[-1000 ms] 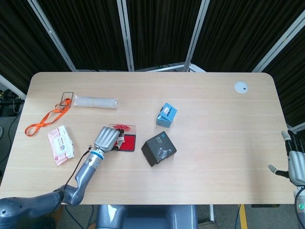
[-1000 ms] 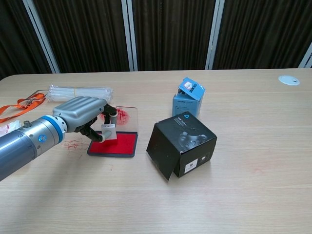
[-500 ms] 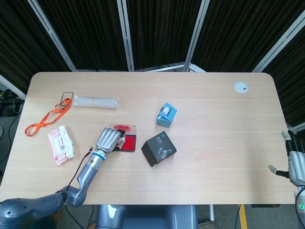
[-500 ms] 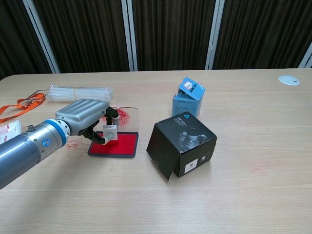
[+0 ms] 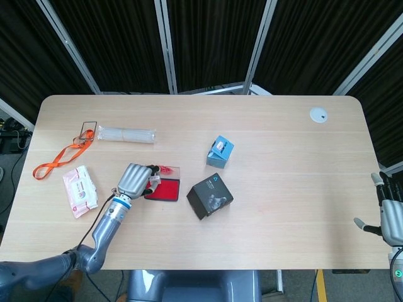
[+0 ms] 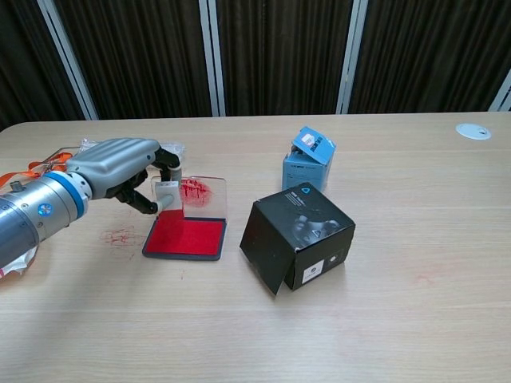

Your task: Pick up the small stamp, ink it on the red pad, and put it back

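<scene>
My left hand [image 6: 120, 166] [image 5: 135, 178] holds the small white stamp [image 6: 168, 194] between thumb and fingers, lifted above the left end of the red ink pad [image 6: 185, 236] [image 5: 163, 190]. The pad's clear lid [image 6: 204, 191], smeared with red ink, stands open behind it. In the head view the stamp is mostly hidden under my fingers. My right hand [image 5: 391, 216] hangs off the table's right edge, fingers spread, holding nothing.
A black box [image 6: 297, 236] sits right of the pad, a small blue box [image 6: 307, 159] behind it. At far left lie a clear plastic packet [image 5: 125, 134], an orange lanyard [image 5: 63, 155] and a tissue pack [image 5: 80, 190]. Red ink marks [image 6: 120, 236] stain the table beside the pad.
My left hand has lifted the stamp off the red pad. The right hand has not moved.
</scene>
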`<act>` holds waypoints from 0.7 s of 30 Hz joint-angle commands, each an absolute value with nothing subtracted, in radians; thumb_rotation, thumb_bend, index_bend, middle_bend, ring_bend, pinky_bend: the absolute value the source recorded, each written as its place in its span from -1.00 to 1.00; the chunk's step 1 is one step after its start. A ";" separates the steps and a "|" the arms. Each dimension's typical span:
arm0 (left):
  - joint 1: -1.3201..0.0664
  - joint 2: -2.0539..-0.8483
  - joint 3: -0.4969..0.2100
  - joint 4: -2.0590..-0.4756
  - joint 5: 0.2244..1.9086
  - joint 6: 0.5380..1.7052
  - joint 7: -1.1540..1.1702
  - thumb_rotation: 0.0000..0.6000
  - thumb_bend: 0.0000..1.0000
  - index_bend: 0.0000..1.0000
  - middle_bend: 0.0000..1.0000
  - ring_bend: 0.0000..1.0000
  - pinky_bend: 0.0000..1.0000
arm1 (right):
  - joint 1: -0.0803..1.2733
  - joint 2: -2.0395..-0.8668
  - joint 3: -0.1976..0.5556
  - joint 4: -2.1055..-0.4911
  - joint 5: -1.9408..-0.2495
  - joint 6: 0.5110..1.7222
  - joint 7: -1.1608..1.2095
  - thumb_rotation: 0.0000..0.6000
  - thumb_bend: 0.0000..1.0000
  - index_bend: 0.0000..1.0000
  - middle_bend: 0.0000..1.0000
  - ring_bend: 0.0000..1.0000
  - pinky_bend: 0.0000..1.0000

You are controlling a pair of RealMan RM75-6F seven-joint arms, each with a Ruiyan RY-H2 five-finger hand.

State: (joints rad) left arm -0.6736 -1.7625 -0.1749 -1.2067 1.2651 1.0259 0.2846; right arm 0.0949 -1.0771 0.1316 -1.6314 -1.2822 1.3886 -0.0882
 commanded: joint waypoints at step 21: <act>-0.585 -1.727 -0.092 -1.063 1.301 1.028 0.139 1.00 -0.17 0.02 0.06 0.77 0.90 | 0.092 -1.077 0.128 -1.643 -1.293 1.401 -0.098 1.00 -1.00 -1.00 -1.00 -1.00 -1.00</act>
State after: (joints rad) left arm -0.5862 -1.7245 -0.0927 -1.0659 1.2991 1.0270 0.1403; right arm 0.0917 -1.0770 0.1283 -1.6430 -1.2928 1.4009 -0.0977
